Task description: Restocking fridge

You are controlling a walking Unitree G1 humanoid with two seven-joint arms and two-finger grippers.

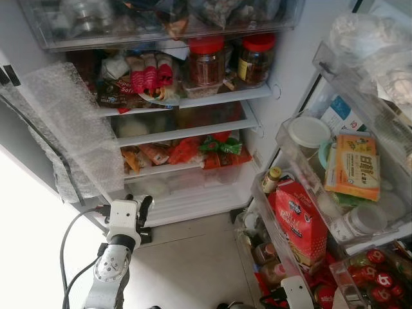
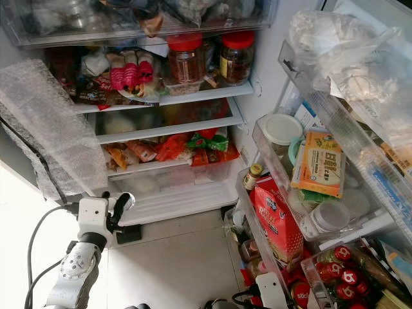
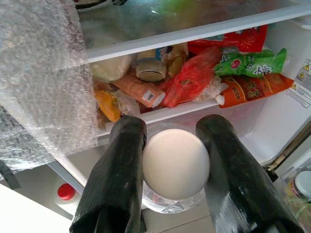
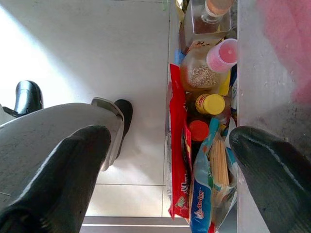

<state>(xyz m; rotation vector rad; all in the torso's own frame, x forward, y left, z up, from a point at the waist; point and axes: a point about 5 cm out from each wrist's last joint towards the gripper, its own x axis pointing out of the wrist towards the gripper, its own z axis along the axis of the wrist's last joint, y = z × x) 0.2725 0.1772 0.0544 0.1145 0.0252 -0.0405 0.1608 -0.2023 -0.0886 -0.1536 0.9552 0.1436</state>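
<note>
Holding white-lidded jar [image 3: 175,167] pinched in left pincer [image 3: 170,165], we face fridge lower shelf [image 3: 160,112] for stocking. Right pincer [image 4: 170,170] spread, idle beside door bin [image 4: 204,145].

Little print is legible: the orange packet [image 1: 352,166] in the door shelf carries unreadable large characters.
</note>
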